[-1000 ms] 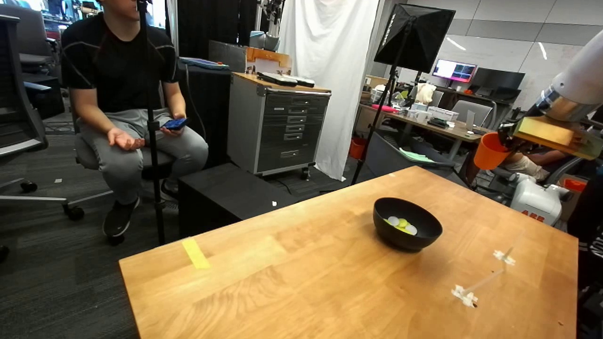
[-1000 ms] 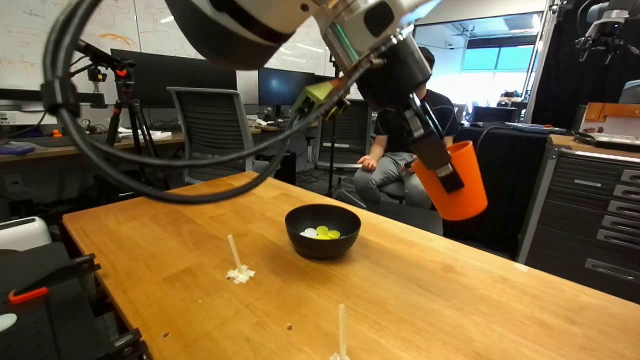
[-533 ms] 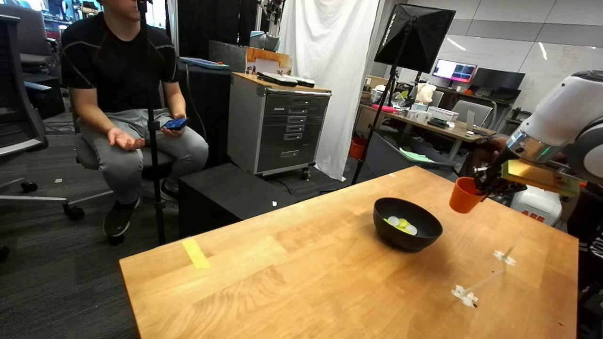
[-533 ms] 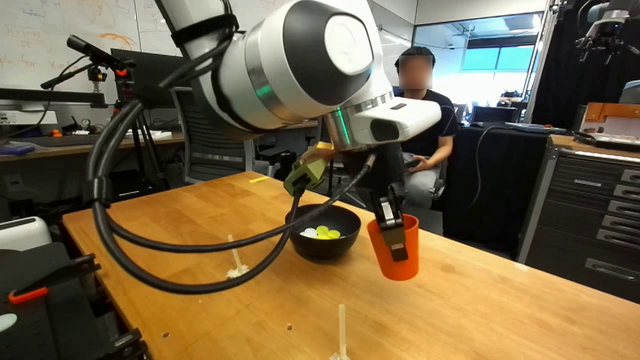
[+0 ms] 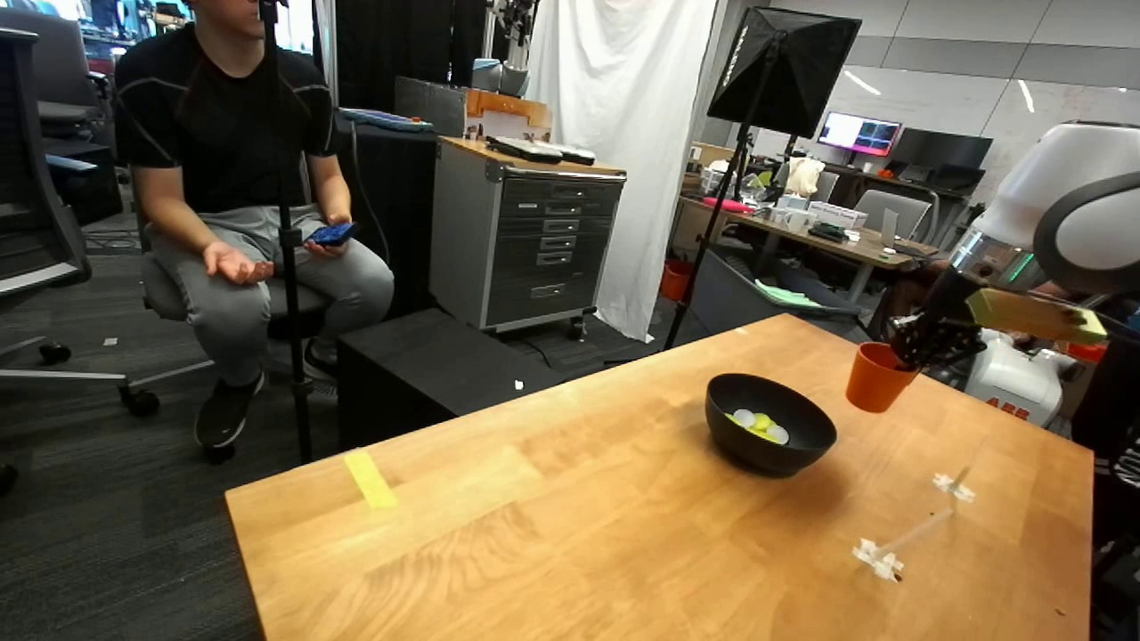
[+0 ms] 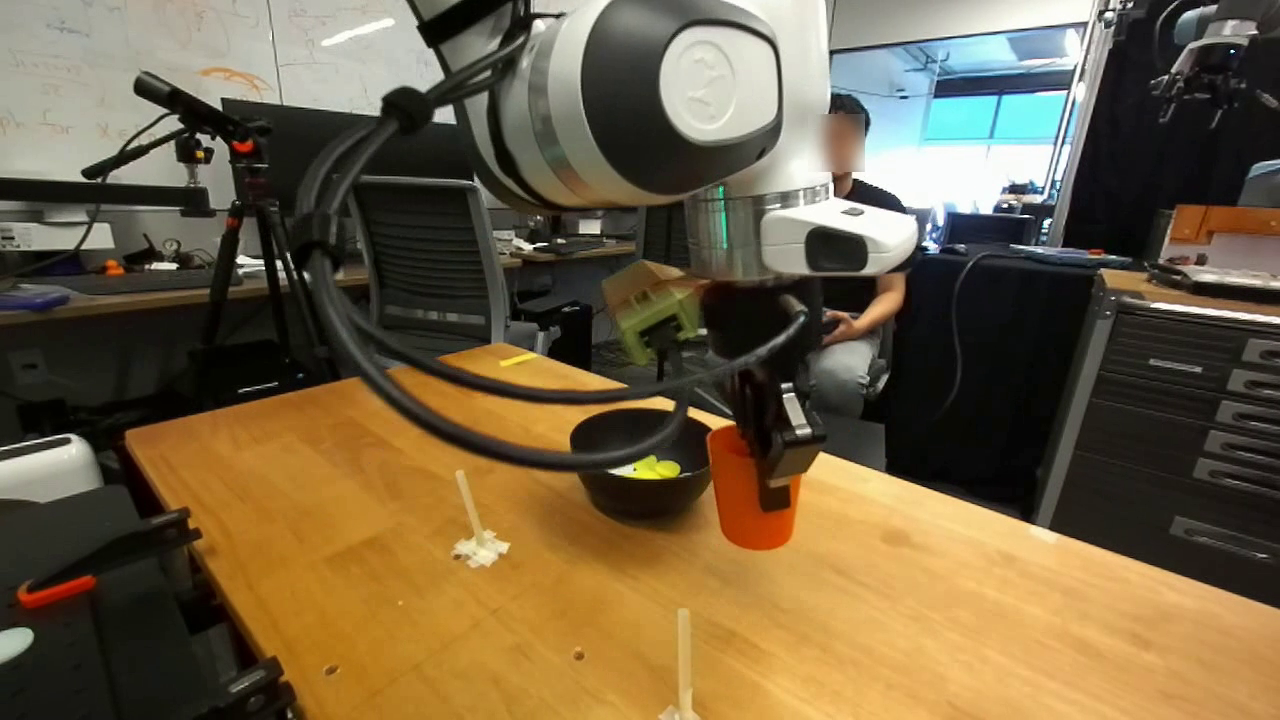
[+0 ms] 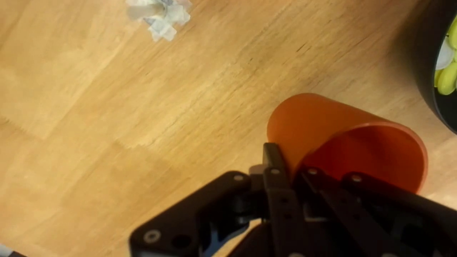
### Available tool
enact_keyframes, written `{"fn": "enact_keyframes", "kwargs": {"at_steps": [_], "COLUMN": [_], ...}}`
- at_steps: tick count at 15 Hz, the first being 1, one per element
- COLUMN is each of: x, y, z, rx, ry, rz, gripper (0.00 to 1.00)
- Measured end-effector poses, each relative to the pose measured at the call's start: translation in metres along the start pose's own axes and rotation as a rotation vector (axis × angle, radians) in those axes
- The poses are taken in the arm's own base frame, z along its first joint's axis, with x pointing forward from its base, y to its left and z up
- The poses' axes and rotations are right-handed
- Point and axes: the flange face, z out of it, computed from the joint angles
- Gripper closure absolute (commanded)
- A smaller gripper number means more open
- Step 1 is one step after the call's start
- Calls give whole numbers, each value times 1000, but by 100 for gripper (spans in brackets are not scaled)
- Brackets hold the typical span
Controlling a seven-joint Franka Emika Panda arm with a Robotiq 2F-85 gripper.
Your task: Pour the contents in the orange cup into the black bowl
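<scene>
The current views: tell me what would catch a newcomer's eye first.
Probably the bright orange cup, its wall pinched in the black gripper near the black bowl. Next, the yellow and white pieces inside that bowl, which sits on the wooden table. In an exterior view, the large white-and-black robot arm fills the upper middle.

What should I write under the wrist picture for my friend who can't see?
A robot's black hand pinches an orange cup by its side over a wooden table. A black bowl, cut off at the picture's right edge, holds rounded yellow and white pieces.
</scene>
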Motion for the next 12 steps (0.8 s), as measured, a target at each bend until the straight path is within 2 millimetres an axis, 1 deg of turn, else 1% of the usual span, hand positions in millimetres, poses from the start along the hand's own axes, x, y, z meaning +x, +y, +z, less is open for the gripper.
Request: {"fn": "enact_keyframes", "kwargs": {"at_steps": [3, 5, 7, 12], "x": [19, 27, 30, 25], "y": [15, 15, 7, -24], "z": [-16, -27, -32, -32], "rx": [17, 17, -1, -51], "ry": [-13, -17, -25, -66], "rz": [-38, -70, -113, -190], "gripper": [99, 99, 99, 99]}}
